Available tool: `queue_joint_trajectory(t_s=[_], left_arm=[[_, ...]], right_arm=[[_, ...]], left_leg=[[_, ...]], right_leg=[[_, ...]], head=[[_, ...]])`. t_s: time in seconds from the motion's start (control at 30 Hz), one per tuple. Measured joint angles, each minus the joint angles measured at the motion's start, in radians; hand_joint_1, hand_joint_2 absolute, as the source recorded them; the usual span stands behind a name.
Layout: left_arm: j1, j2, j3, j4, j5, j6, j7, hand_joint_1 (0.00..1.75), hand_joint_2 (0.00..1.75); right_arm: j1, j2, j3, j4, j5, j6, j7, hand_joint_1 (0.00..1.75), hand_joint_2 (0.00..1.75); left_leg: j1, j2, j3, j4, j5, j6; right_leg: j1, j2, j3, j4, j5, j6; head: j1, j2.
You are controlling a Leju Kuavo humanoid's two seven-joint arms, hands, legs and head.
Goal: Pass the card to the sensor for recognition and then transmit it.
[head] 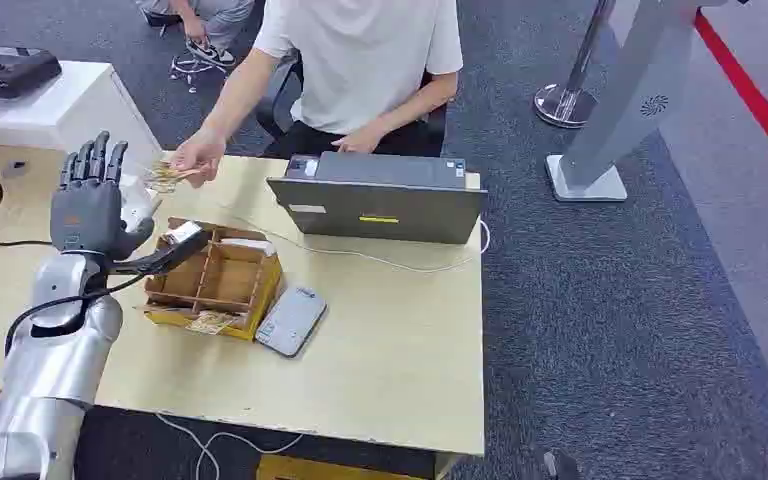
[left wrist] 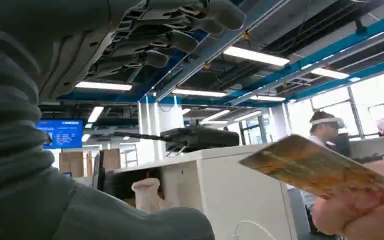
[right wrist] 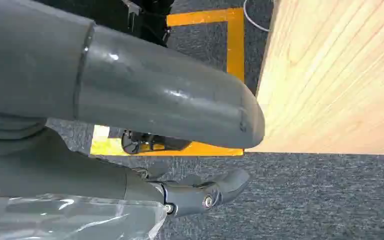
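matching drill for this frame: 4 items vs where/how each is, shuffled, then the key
1 card
2 left hand
3 wooden organizer
4 card reader

A raised above the table, fingers spread, holding nothing
B flat on the table beside the organizer
C in the person's hand
D on the table in front of the laptop

Pairs: 1-C, 2-A, 3-D, 4-B
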Motion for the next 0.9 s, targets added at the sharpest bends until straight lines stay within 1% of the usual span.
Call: queue_joint_trajectory(t_s=[0.03, 0.07, 0.33, 0.67, 0.8, 0.9], left_arm=[[-0.004, 0.002, -0.007, 0.010, 0.003, 0.005, 0.000, 0.99, 1.75], [-0.008, 0.004, -0.013, 0.017, 0.006, 0.011, 0.000, 1.75, 1.75], [-0.020, 0.006, -0.059, 0.037, 0.006, 0.020, -0.010, 1.75, 1.75], [-0.028, 0.006, -0.087, 0.043, 0.004, 0.020, -0.010, 1.75, 1.75], [-0.032, 0.004, -0.098, 0.043, -0.001, 0.017, -0.001, 1.75, 1.75], [-0.034, 0.000, -0.109, 0.042, 0.013, 0.024, -0.004, 1.75, 1.75]], right_arm=[[0.001, 0.000, 0.000, 0.000, 0.002, 0.000, 0.000, 0.00, 0.00], [0.001, 0.000, 0.000, 0.001, 0.002, 0.002, 0.000, 0.00, 0.00], [0.005, 0.002, 0.000, 0.002, 0.014, 0.003, 0.000, 0.00, 0.00], [0.006, 0.003, 0.000, 0.007, 0.014, 0.003, 0.004, 0.00, 0.00], [0.006, 0.003, 0.000, 0.007, 0.014, 0.003, 0.004, 0.00, 0.00], [0.006, 0.003, 0.000, 0.007, 0.017, 0.003, 0.004, 0.00, 0.00]], left_leg=[[0.000, 0.000, 0.000, 0.000, 0.000, 0.000], [0.000, 0.000, 0.000, 0.000, 0.000, 0.000], [0.000, 0.000, -0.001, 0.000, 0.000, 0.000], [0.000, 0.000, -0.001, 0.000, 0.000, 0.000], [0.000, 0.000, -0.001, 0.000, 0.000, 0.000], [0.000, 0.000, -0.001, 0.000, 0.000, 0.000]], right_leg=[[0.000, 0.000, 0.000, 0.000, 0.000, 0.000], [0.000, 0.000, 0.000, 0.000, 0.000, 0.000], [0.000, 0.000, 0.000, 0.000, 0.000, 0.000], [0.000, 0.000, 0.000, 0.000, 0.000, 0.000], [0.000, 0.000, 0.000, 0.000, 0.000, 0.000], [0.000, 0.000, 0.000, 0.000, 0.000, 0.000]], head=[[0.000, 0.000], [0.000, 0.000], [0.000, 0.000], [0.000, 0.000], [0.000, 0.000], [0.000, 0.000]])
